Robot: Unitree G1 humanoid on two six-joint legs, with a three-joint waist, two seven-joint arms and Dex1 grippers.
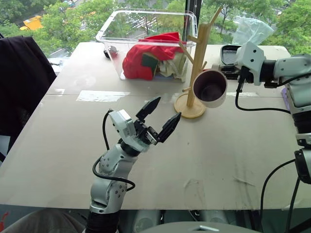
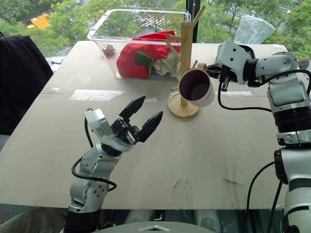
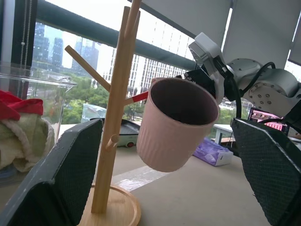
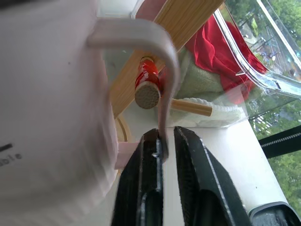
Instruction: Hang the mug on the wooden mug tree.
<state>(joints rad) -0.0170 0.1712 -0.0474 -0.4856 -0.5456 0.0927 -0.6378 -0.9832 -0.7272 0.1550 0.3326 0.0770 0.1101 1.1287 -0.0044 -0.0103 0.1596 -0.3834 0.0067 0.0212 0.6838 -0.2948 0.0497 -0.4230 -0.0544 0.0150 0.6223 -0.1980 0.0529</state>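
The white mug, dark maroon inside, hangs tilted beside the pole of the wooden mug tree, its mouth facing me. In the right wrist view a red-tipped peg passes through the mug's loop handle. My right gripper sits at the handle, jaws slightly parted; the handle's edge lies between them against one finger, with a gap to the other. My left gripper is open and empty, raised over the table in front of the tree and pointing at the mug.
A clear plastic bin holding red cloth stands behind the tree. A black tray and a crumpled plastic bag lie at the back right. A dark garment hangs at the left edge.
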